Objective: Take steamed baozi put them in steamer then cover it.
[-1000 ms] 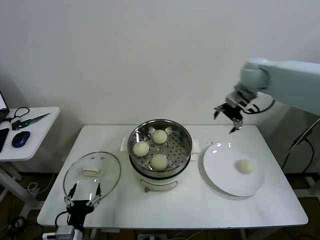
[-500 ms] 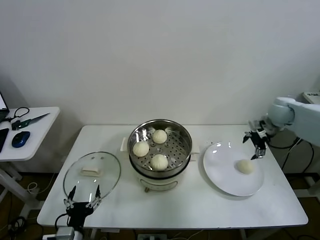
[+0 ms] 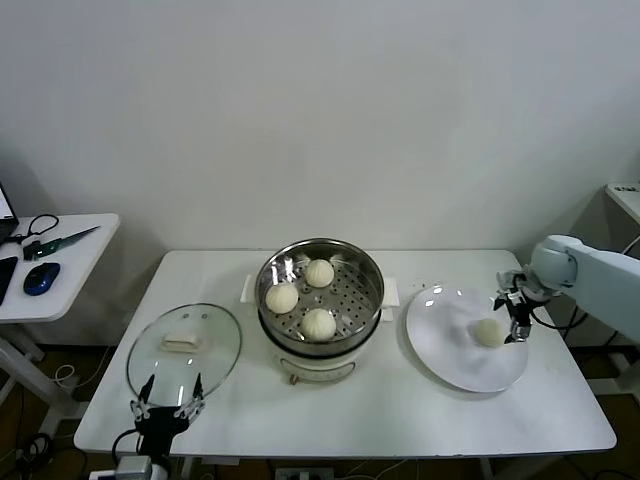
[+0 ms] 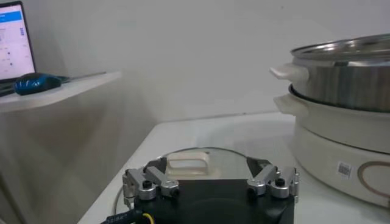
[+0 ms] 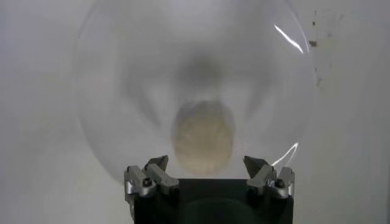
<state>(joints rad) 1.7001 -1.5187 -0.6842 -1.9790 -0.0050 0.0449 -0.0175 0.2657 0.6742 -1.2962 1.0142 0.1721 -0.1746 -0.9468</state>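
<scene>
Three cream-white baozi (image 3: pixel 318 323) lie in the shiny steel steamer (image 3: pixel 362 298) on its white pot base at the table's middle. A fourth baozi (image 3: pixel 488 332) lies on the white plate (image 3: pixel 445 340) at the right; it shows in the right wrist view (image 5: pixel 203 136) too. My right gripper (image 3: pixel 512 308) is open, just above and right of that baozi, jaws either side of it in the right wrist view (image 5: pixel 207 165). My left gripper (image 3: pixel 167 393) is open and empty at the table's front left, near the glass lid (image 3: pixel 184 350).
The glass lid with a white handle (image 4: pixel 187 163) lies flat left of the steamer. A side table (image 3: pixel 60 255) with a mouse and cables stands at the far left. The steamer's base (image 4: pixel 341 155) shows in the left wrist view.
My right gripper has come down from high behind the plate, to the right and low, until it hangs over the baozi on the plate. The left arm has barely moved.
</scene>
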